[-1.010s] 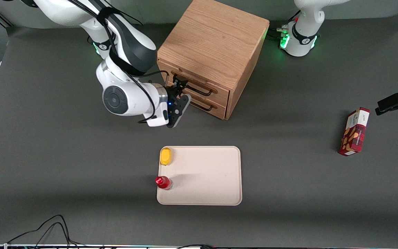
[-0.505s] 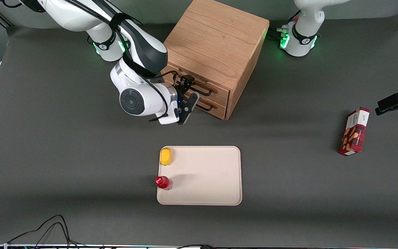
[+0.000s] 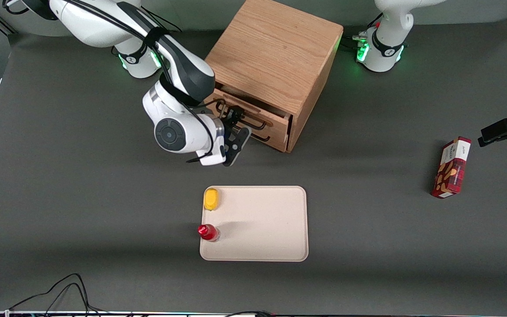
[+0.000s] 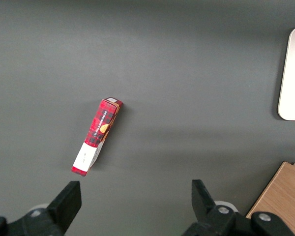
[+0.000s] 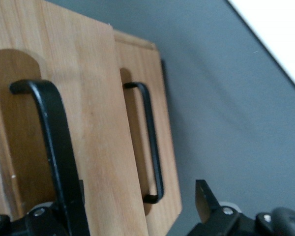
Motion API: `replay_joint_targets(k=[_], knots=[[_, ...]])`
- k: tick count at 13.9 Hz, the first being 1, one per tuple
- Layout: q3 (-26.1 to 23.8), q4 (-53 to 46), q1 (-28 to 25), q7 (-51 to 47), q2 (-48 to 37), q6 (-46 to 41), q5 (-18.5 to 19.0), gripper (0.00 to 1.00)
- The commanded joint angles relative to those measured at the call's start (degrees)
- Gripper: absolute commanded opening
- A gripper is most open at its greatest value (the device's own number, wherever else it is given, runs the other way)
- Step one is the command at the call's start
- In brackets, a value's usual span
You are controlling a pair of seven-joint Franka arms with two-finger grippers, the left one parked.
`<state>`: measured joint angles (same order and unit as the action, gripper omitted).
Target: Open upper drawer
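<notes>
At the long black handle [image 3: 247, 118] of the upper drawer [image 3: 253, 115], hand [image 3: 232, 119] in front of the cabinet [image 3: 272, 70], fingers wide open near its working-arm end. Seen from the right wrist: black handle bar [image 5: 59, 147] running straight down into the hand [image 5: 118, 216], one dark fingertip [image 5: 204, 196] standing free beside the drawer front. Pulled slightly out of the cabinet, that upper drawer, with a dark gap showing under the cabinet's top edge and its front [image 5: 54, 113] standing proud of the bottom drawer [image 5: 150, 147]. Sitting flush just below, the bottom drawer [image 3: 271, 136], its own black handle [image 5: 150, 142] untouched.

Resting on the dark tabletop [image 3: 82, 211], nearer to the front camera than the cabinet, a beige tray [image 3: 262, 224]. Lying on the tray's rim, a yellow object [image 3: 211, 199]; standing at the same edge, nearer still to the camera, a red-capped bottle [image 3: 207, 232]. Lying well apart toward the parked arm's end of the tabletop, a red plaid box [image 3: 451, 168], also visible from the left wrist [image 4: 97, 136].
</notes>
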<state>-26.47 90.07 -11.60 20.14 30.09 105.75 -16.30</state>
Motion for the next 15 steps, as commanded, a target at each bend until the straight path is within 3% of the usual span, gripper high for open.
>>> replay_joint_targets(k=[1,15], knots=[[2.6,-7.1,0.6,1.0,3.4,-0.9,1.4,1.0],[12.4,-25.3,1.5,7.0,11.1,-8.1,1.4,1.0]])
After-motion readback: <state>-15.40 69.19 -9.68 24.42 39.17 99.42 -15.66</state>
